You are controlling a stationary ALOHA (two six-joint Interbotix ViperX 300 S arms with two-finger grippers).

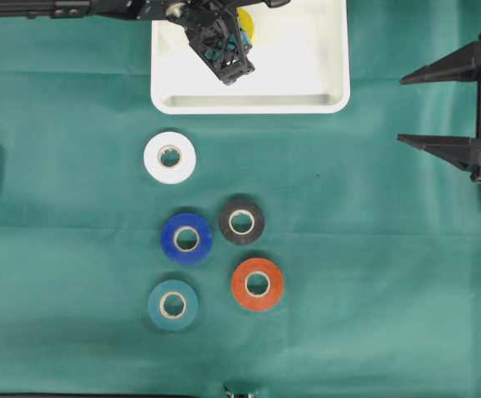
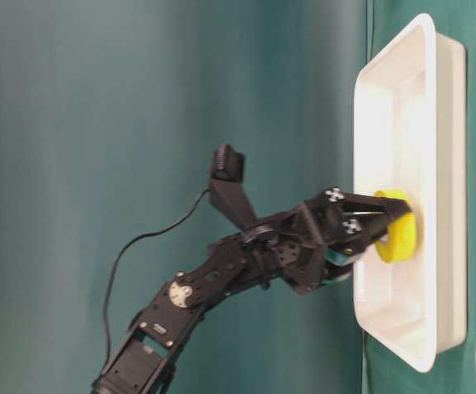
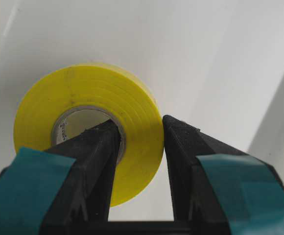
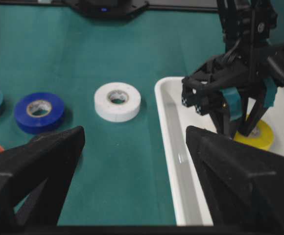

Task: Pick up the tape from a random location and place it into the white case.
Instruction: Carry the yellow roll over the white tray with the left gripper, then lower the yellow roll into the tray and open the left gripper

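Yellow tape roll (image 3: 90,127) pinched in left tool (image 3: 141,134): one finger through core, other outside wall. Roll low inside white case (image 1: 327,79), near its floor; contact unclear. Release needs only opening straight there. Right tool (image 1: 439,108) spread wide, empty, well apart over bench (image 1: 373,274).

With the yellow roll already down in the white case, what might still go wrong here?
The left gripper is shut on the yellow tape, one finger through the core. If it lifts before opening, the roll may come back out of the white case. If it opens, the inner finger could snag the core and drag or tip the roll. The right gripper stands open, apart from the case, no evident threat.
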